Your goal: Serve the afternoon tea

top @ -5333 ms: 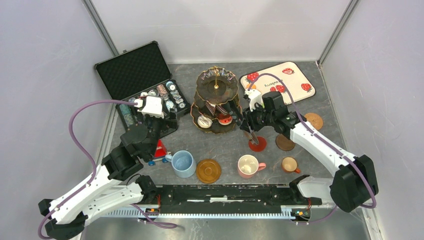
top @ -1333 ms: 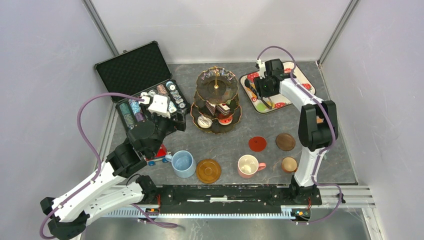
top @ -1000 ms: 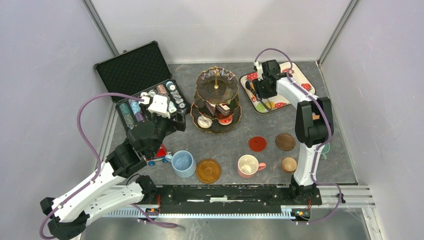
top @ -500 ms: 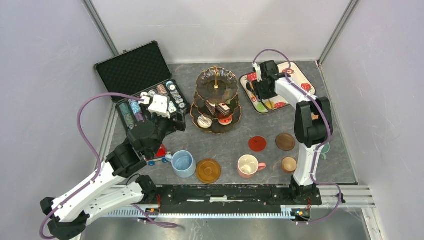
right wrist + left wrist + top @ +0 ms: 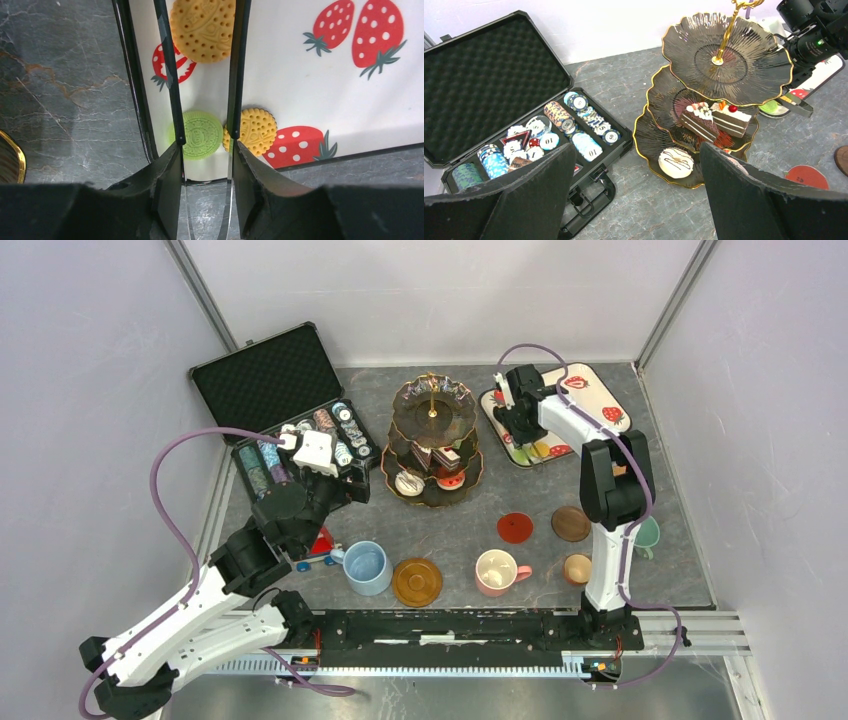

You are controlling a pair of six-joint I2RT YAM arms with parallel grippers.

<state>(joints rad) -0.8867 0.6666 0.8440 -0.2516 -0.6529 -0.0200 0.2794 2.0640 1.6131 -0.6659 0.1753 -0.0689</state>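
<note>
At the far right of the table, the right gripper is clamped on what looks like a pair of slim tongs, whose two arms reach out low over the strawberry-printed tray. Between those arms lie a green biscuit, close to the fingers, and an orange biscuit farther out. A yellow biscuit sits just right of the right arm. The tips run out of the wrist view, so it cannot be told which biscuit they are set on.

The step in hand seems to be setting a biscuit down on the tray. The tiered stand is just left of the tray, with two cake slices on its middle tier, a donut on the lowest and its top tier bare. Next, the tongs likely need to open and let go of the biscuit, then move clear of the tray.

The left gripper hangs wide open and empty near the chip case.
</note>
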